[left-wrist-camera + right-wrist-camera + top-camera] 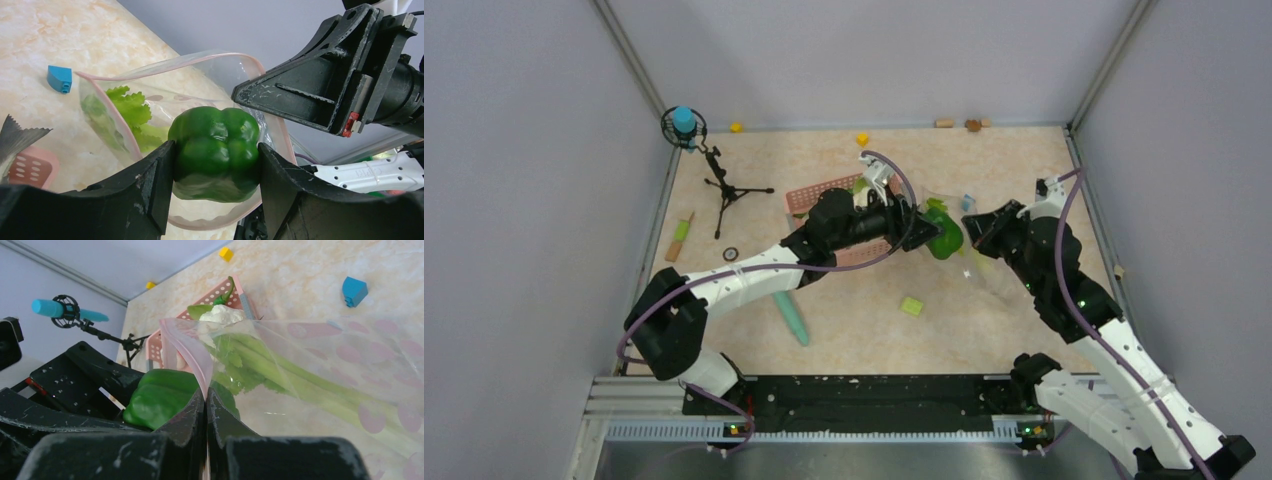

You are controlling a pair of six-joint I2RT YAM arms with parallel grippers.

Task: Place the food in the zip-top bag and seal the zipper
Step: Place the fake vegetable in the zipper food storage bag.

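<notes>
The left fingers [150, 185], about half spread, clamp a glossy green pepper [215, 150] by its sides at the gaping mouth of the zip-top bag [225, 70]. The right fingers [185, 425] are pinched fully together on the pink zipper [187, 350], holding one lip up. The bag hangs from the right gripper above the counter [874, 320] just beside the right end of the pink basket [814, 193]. Its mouth faces the basket and its long axis appears to run away from it toward the right arm. A leafy green piece [130, 107] and a pale stalk [300, 377], lying along the bag's length, are already inside. The pepper is at the mouth but not in, a white cauliflower [220, 315] seems to wait in the basket, and the zipper is unsealed, so the job looks roughly half done.
</notes>
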